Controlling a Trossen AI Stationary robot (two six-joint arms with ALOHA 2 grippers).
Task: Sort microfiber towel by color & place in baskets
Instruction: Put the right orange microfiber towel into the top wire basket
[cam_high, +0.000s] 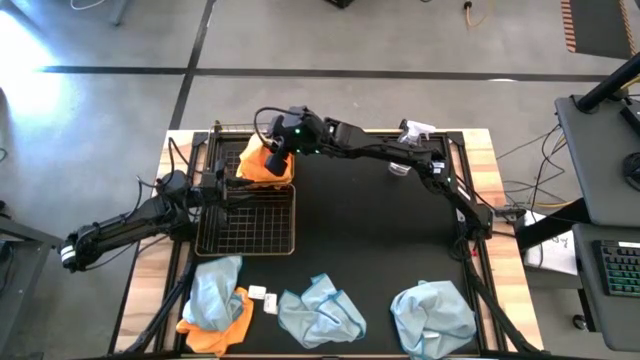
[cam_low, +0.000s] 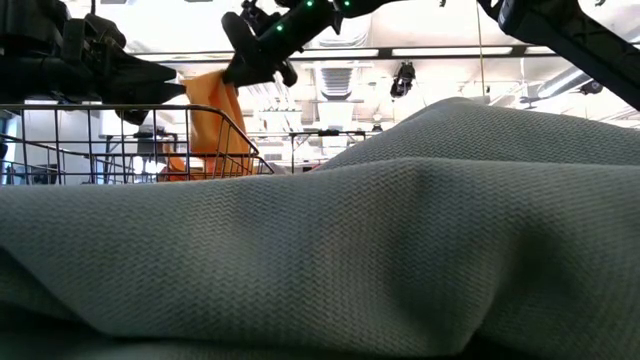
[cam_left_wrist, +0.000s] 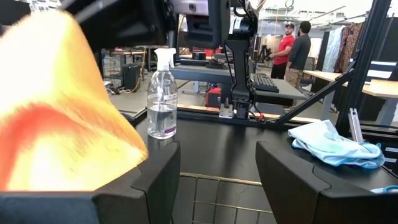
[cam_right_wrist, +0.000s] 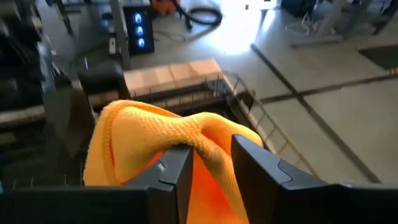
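the right gripper (cam_right_wrist: 208, 165) hangs over the far basket (cam_high: 222, 135), its fingers parting, with the orange towel (cam_right_wrist: 155, 134) draped between them. to finish well, spread fully and lift straight up so the cloth drops inside. the left gripper (cam_left_wrist: 217, 171) waits spread over the same basket; the blue towels (cam_high: 320, 310) lie along the table's near edge.

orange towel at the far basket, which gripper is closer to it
Right. The right gripper is directly over the orange towel, fingers straddling a fold. The left gripper sits beside it, at the same basket.
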